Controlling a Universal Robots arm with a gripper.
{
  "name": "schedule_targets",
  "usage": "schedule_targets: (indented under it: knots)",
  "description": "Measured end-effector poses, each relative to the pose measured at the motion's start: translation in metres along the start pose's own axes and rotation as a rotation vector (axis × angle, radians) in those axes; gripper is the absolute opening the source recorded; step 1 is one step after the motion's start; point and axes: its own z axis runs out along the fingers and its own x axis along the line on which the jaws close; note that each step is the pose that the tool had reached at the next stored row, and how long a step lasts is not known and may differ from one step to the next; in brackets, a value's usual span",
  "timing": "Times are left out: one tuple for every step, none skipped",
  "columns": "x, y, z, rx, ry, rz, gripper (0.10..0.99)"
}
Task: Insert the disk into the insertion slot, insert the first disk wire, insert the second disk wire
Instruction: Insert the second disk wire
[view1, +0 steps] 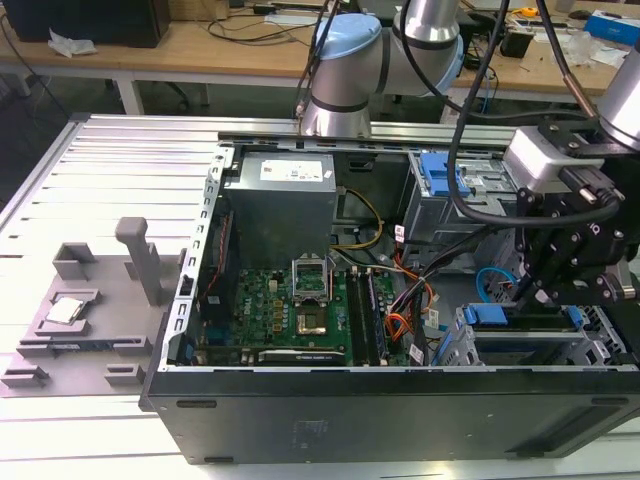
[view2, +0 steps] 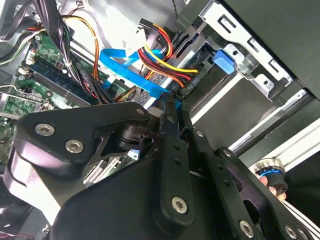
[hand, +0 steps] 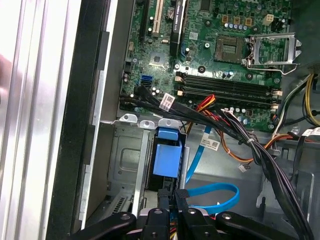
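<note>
While the disk (view1: 520, 335) sits inside the insertion slot (view1: 590, 345) at the lower corner of the open computer case (view1: 400, 410) on the exterior view's right, its blue carrier edges show at both ends of the grey cage. Just above it in that view the gripper (view1: 528, 290) hangs over the bay. In the second wrist view the 2 black fingers (view2: 170, 112) lie close together, and their tips meet the second disk wire (view2: 130, 75), a light-blue cable; they seem pinched on its plug, though the contact itself is partly hidden. That cable curls in a loop (hand: 210, 192) in the first wrist view, beside a bright blue tab (hand: 167, 155) on the cage, with the gripper (hand: 172, 195) at the near end of the loop. A bundle of red, orange and black wires (view2: 160, 55) runs next to the blue cable toward the cage. Farther out lies the green motherboard (view1: 290, 310) with its open processor socket, and behind it the grey power supply (view1: 280, 200). Outside the case, a grey fixture tray (view1: 90, 320) rests on the ribbed metal surface (view1: 100, 170)
</note>
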Motion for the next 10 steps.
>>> schedule_targets:
  knots:
    - [0.0001,0.0000,0.0003,0.000,0.0003,0.000,0.165]
    - [0.0000,-0.0001,0.0011,0.000,0.0000,0.000,0.165]
    - [0.0000,-0.0001,0.0015,0.000,0.0001,0.000,0.165]
    - [0.0000,-0.0001,0.0020,0.000,0.0001,0.000,0.165]
    - [0.0001,-0.0001,0.0029,0.000,0.0001,0.000,0.165]
    - [0.0003,-0.0001,0.0040,0.000,0.0005,0.000,0.165]
    - [0.0004,-0.0002,0.0046,0.000,0.0007,0.000,0.165]
    - [0.0005,-0.0001,0.0061,0.000,0.0006,0.000,0.165]
    - [0.0005,-0.0002,0.0062,0.000,0.0004,0.000,0.165]
    - [0.0005,-0.0002,0.0063,0.000,0.0003,0.000,0.165]
